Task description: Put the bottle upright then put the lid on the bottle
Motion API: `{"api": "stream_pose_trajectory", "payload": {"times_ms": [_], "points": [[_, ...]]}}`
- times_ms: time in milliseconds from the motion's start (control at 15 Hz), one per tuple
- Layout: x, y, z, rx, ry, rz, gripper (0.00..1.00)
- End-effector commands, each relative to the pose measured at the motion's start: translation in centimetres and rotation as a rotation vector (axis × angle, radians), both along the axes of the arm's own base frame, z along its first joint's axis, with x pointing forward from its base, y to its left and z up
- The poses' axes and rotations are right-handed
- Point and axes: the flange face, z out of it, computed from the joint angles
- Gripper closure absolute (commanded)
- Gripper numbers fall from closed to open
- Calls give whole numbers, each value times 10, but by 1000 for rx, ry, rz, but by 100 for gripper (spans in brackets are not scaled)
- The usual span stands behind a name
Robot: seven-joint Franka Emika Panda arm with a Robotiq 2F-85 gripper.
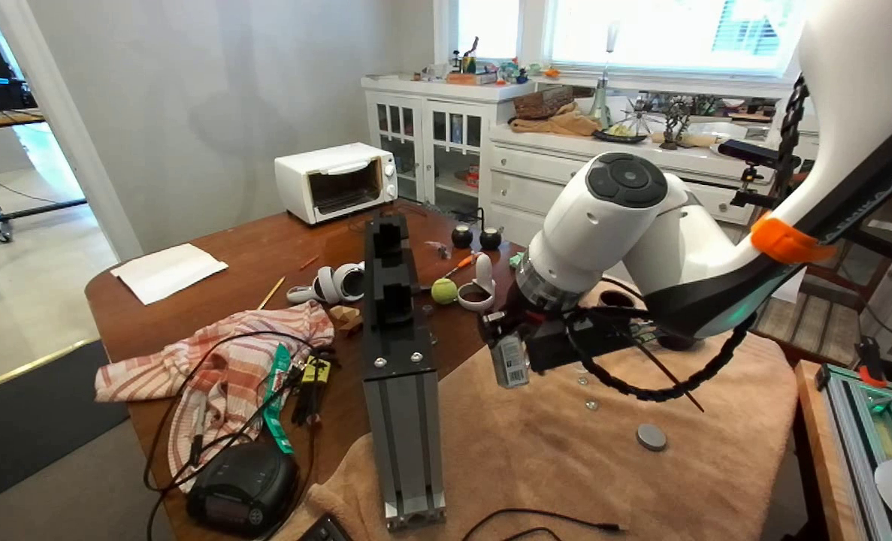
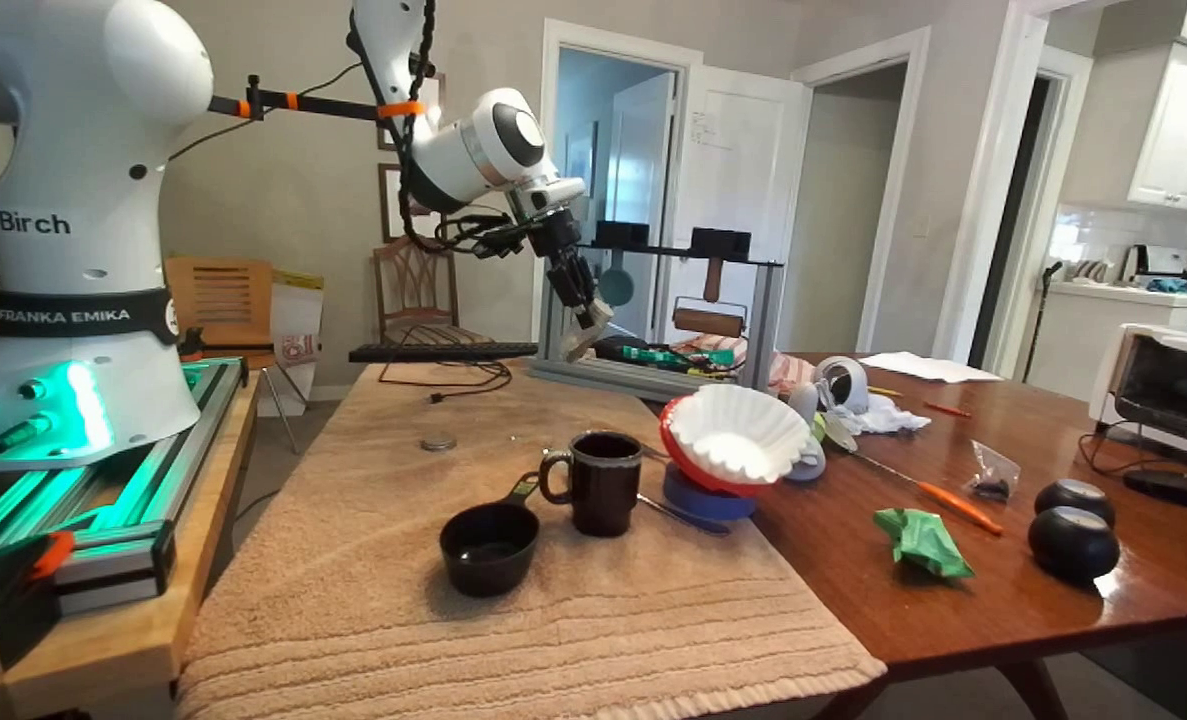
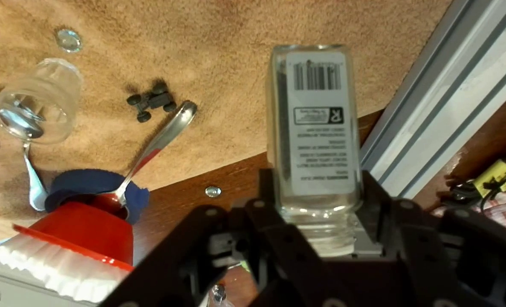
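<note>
Towel (image 2: pixel 373 610) pads part of the table (image 2: pixel 1043 420); the bottle (image 3: pixel 321 128), pinched between the fingers (image 3: pixel 374 200), could topple if released tilted.

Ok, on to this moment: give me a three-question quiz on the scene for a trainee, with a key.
1. What is the gripper holding?
2. True or false: the lid lies on the tan towel.
3. Which stands beside the mug: A) the oven, B) the measuring cup, C) the striped cloth?

Key: 1. The bottle. 2. True. 3. B.
</note>
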Motion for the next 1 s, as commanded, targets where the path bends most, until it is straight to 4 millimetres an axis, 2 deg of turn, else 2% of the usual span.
{"api": "stream_pose_trajectory", "payload": {"times_ms": [0, 267, 533, 933], "points": [[13, -1, 2, -80, -49, -50, 76], [21, 10, -17, -102, -74, -97, 76], [28, 14, -40, -214, -91, -142, 76], [34, 15, -56, -284, -113, -230, 76]]}}
